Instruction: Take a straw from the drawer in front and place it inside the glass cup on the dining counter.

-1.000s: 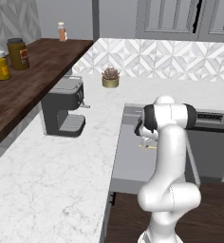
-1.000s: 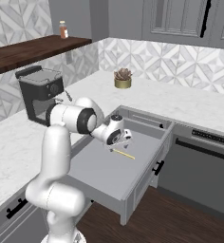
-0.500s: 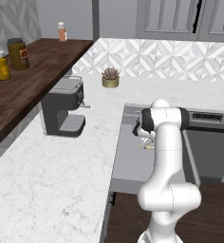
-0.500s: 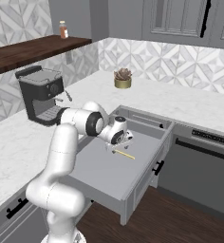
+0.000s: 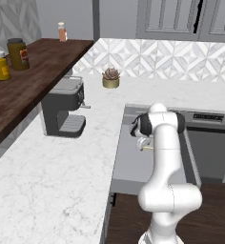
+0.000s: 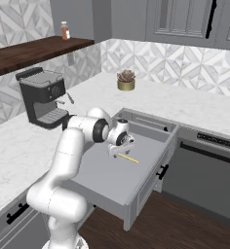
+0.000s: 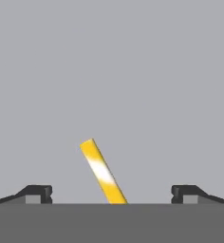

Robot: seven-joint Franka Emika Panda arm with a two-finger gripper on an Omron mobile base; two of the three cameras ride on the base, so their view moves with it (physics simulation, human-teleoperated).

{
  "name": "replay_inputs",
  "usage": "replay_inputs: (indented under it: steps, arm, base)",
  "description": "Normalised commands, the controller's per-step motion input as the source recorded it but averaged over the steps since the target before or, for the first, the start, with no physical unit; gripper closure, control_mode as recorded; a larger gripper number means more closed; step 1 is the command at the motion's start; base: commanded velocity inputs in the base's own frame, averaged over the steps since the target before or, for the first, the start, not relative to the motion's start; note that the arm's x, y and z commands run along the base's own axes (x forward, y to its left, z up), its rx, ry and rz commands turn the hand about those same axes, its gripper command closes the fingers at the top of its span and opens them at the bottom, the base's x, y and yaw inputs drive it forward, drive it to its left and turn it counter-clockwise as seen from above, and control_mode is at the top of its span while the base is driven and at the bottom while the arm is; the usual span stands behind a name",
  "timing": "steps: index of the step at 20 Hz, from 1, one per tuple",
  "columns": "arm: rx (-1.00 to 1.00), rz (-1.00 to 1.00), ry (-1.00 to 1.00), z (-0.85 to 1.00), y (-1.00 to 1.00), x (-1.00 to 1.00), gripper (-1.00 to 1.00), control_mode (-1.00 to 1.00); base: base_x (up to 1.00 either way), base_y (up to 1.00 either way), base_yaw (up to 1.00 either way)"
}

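The drawer (image 6: pixel 151 168) stood open at center frame, the straw (image 6: pixel 128 158) lying flat inside. The gripper (image 7: pixel 112 192) hung over it, jaws apart. White counter (image 5: pixel 52 176) filled the lower left.

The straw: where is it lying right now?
The straw lies flat on the open drawer floor, just below the open gripper, between its fingertips in the hand view.
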Motion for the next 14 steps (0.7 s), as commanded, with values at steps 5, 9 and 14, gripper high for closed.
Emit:
replay_inputs:
  steps: [5, 9, 14]
  arm:
    - [0.0, 0.03, 0.06, -0.26, 0.01, 0.12, -1.0, -1.0]
    - [0.0, 0.04, 0.01, -0.28, 0.0, 0.0, 1.0, -1.0]
    - [0.0, 0.04, 0.0, -0.28, 0.0, -0.08, 1.0, -1.0]
  base:
    - [0.0, 0.0, 0.0]
    - [0.0, 0.0, 0.0]
    - [0.0, 0.0, 0.0]
